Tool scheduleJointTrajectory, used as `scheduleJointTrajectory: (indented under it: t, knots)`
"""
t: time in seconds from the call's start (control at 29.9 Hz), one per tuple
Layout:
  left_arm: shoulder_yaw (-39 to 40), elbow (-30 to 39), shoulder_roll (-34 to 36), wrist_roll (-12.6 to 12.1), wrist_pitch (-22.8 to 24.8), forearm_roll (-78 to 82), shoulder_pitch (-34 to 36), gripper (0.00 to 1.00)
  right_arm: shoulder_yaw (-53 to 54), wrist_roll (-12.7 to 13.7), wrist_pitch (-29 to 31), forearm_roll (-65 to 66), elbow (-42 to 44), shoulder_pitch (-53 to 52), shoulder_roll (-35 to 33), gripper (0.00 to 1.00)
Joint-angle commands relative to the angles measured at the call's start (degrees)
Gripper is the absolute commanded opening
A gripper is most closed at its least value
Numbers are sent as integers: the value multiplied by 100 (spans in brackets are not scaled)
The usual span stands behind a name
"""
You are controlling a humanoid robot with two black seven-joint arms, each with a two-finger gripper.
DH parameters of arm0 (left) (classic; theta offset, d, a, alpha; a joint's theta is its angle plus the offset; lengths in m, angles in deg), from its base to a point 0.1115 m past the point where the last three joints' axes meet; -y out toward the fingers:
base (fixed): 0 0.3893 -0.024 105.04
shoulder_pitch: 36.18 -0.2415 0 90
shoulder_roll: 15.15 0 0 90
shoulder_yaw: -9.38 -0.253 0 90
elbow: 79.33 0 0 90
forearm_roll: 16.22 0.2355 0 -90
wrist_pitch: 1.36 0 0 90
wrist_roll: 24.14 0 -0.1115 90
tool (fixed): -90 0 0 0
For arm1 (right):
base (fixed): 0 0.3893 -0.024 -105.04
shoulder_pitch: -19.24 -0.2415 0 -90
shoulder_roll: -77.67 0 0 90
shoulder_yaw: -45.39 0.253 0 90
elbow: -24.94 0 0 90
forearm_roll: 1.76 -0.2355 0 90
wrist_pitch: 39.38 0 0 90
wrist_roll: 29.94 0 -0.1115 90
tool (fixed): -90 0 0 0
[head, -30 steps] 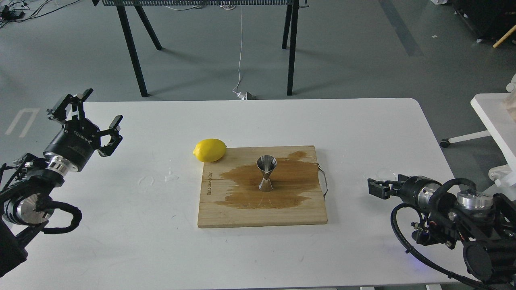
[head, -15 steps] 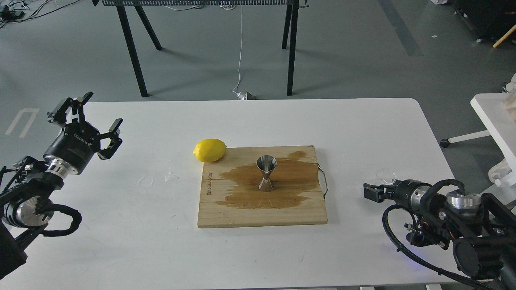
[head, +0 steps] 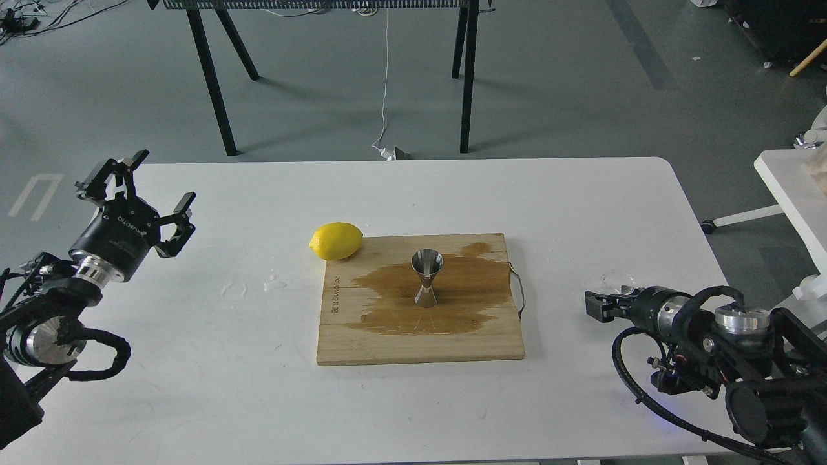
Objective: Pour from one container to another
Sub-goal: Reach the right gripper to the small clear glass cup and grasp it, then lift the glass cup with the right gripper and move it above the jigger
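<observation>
I am looking down on the white table (head: 194, 387), where the steel jigger (head: 427, 278) is standing upright near the middle of the wooden board (head: 420, 349), inside a dark wet stain (head: 452, 303). The lemon (head: 336, 240) is sitting at the board's ten o'clock corner, touching its edge. The clear glass cup (head: 618, 280) is resting on the table out at three o'clock from the board, well apart from the jigger. My right gripper (head: 596, 305) is low at the cup, with its fingers around it; seen end-on and dark, I cannot tell whether they have closed on it. My left gripper (head: 145, 187) is hovering at nine o'clock, fingers spread wide and gripping nothing.
</observation>
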Motion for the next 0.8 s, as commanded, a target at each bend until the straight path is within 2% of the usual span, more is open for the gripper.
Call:
scheduleJointTrajectory:
  t: [0.0, 0.37, 0.77]
  knots:
    - [-1, -54, -28, 0, 0, 0, 7, 92, 0, 0, 0, 0, -9, 9, 0, 66]
    - [-1, -177, -72, 0, 0, 0, -2, 93, 0, -18, 0, 96, -9, 27, 0, 47]
    - [-9, -238, -72, 0, 0, 0, -37, 93, -8, -53, 0, 114, -52, 70, 0, 43]
